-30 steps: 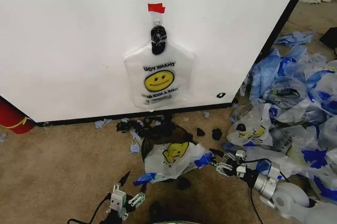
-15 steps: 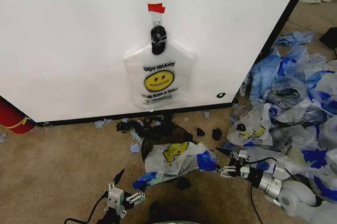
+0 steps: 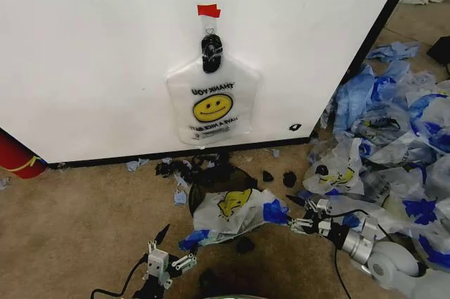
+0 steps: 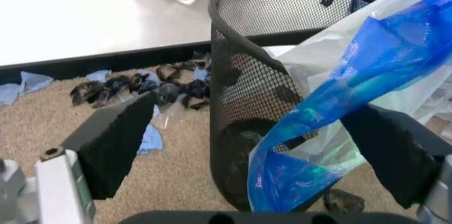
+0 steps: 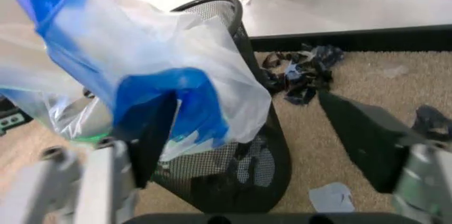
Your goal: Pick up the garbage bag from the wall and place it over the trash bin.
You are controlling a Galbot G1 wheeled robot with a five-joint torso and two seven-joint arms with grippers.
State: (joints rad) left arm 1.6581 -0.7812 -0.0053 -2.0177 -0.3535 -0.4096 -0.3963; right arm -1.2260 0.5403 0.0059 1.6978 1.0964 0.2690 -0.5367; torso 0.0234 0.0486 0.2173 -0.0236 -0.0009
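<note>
One smiley-face garbage bag (image 3: pixel 212 105) hangs flat on the white wall from a black clip. A second garbage bag (image 3: pixel 232 209), crumpled, lies across the black wire-mesh trash bin (image 3: pixel 200 192) on the carpet. My left gripper (image 3: pixel 177 246) is open just in front of the bin (image 4: pixel 247 75), and the bag's blue handle (image 4: pixel 332 102) dangles loose between its spread fingers (image 4: pixel 116 144). To the bin's right, my right gripper (image 3: pixel 295 214) is open too. The other blue handle (image 5: pixel 177 102) droops against one finger (image 5: pixel 159 139) over the bin (image 5: pixel 233 181).
A big pile of blue-streaked plastic bags (image 3: pixel 394 137) covers the floor on the right. Black and blue scraps (image 3: pixel 186 167) litter the wall's base. A red cylinder (image 3: pixel 14 155) stands at the far left. Bare carpet lies left of the bin.
My right gripper drew back a little from the bag's blue handle, which now lies spread out. My left gripper dipped, then rose slightly. The hanging bag has not moved.
</note>
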